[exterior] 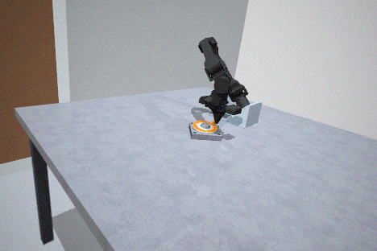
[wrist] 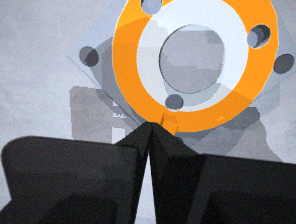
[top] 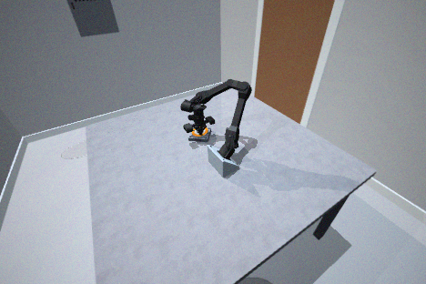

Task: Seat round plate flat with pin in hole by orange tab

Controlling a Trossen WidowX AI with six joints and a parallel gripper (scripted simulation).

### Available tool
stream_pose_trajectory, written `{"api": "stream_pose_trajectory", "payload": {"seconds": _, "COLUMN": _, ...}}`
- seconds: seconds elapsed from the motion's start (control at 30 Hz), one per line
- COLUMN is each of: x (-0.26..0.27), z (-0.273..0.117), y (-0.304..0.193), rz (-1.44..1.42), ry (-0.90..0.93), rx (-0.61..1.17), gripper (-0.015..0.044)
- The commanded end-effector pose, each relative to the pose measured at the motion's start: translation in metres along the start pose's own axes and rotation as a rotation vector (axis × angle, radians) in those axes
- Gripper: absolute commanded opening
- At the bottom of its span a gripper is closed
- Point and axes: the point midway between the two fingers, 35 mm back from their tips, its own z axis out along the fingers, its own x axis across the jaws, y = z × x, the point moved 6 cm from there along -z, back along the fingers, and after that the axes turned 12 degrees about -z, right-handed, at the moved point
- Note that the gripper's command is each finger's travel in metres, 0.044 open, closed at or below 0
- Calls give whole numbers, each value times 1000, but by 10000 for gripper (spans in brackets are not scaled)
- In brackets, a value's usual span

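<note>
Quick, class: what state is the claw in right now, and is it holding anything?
Claw: closed, holding nothing; its tip is at the plate's orange tab.

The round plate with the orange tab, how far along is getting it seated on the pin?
Done: the shut gripper has its tips right at the orange tab on the rim of the round plate, which sits over the post.
In hand: nudging the tab to turn the plate.
Left: whether the pin is in the hole next to the tab cannot be told; the plate must drop flat on the base, then the gripper backs off.
</note>
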Motion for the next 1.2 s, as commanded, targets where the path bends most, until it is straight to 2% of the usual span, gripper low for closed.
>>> {"api": "stream_pose_trajectory", "payload": {"seconds": 0.0, "x": -5, "z": 1, "y": -4, "rz": -5, "ry": -6, "rx": 8, "gripper": 0}}
{"api": "stream_pose_trajectory", "payload": {"seconds": 1.17, "x": -41, "z": -1, "y": -8, "rz": -6, "ry": -8, "rx": 8, "gripper": 0}}
